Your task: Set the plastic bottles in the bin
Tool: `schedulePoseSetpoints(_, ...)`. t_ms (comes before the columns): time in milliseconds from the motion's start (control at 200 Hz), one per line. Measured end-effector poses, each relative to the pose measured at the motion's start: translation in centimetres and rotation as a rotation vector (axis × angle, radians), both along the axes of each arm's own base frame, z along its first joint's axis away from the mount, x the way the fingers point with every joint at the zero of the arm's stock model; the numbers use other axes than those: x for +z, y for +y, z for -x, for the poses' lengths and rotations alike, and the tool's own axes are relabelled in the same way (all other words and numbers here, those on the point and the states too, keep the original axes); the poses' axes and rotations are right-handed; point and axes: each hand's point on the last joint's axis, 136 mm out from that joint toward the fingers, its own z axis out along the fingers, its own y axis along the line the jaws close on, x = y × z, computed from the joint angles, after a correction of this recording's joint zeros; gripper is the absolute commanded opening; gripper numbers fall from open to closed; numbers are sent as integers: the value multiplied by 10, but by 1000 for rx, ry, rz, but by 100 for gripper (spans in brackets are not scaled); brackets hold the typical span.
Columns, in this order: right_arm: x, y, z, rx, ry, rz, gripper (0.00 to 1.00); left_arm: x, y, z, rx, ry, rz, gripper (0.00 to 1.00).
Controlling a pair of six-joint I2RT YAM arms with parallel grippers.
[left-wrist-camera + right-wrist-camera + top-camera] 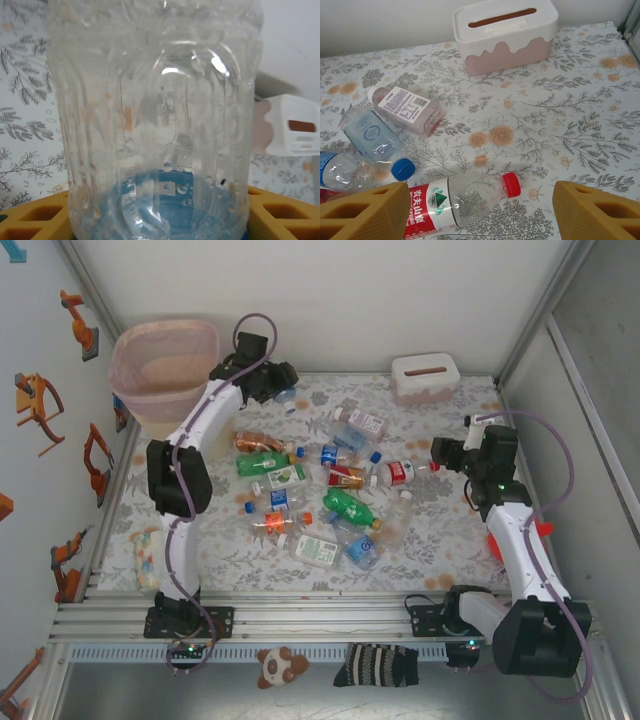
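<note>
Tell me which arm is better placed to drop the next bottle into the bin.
Left. The left gripper is closed on a clear bottle right beside the bin. The right gripper hangs open over a red-capped bottle, far across from the bin.

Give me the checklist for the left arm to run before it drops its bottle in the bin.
1. Clear bottle seated between the left gripper fingers: ok.
2. Bottle above the bin opening: not ok; the gripper is to the right of the rim, over the table.
3. Bin upright, top open: ok.
4. Right gripper out of the way to the bin: ok; it is open on the other side, above the red-capped bottle.
5. Room left inside the bin: cannot tell.
</note>
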Motion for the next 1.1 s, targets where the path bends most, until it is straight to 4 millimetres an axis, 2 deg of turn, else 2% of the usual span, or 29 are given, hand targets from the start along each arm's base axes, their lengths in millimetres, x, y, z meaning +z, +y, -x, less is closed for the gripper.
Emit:
schedulePoseSetpoints(180, 4, 0, -1, 1, -7, -1, 74, 45, 6, 9, 3, -73, -1, 62)
schedulePoseSetpoints(356, 11, 1, -3, 6, -22, -3, 74, 94, 21, 16, 56, -165, -5, 62)
schedulePoseSetpoints(486, 13, 1, -3, 6, -26, -3, 74, 129, 44, 23, 156, -230, -12, 62)
schedulePoseSetpoints(636, 13, 1, -3, 6, -25, -3, 74, 161, 85, 28, 328, -287, -5, 59)
schedulePoseSetpoints(746, 13, 1, -3, 6, -25, -3, 74, 172, 121, 27, 468, -298, 7, 56)
schedulePoseSetpoints(941, 13, 1, -3, 6, -25, -2, 74, 169, 183, 23, 719, -274, 71, 56)
schedulePoseSetpoints(1021, 13, 1, -3, 6, -25, -2, 74, 166, 196, 23, 799, -269, 105, 57)
schedulePoseSetpoints(1102, 13, 1, -3, 6, -25, -2, 74, 166, 202, 24, 857, -266, 150, 57)
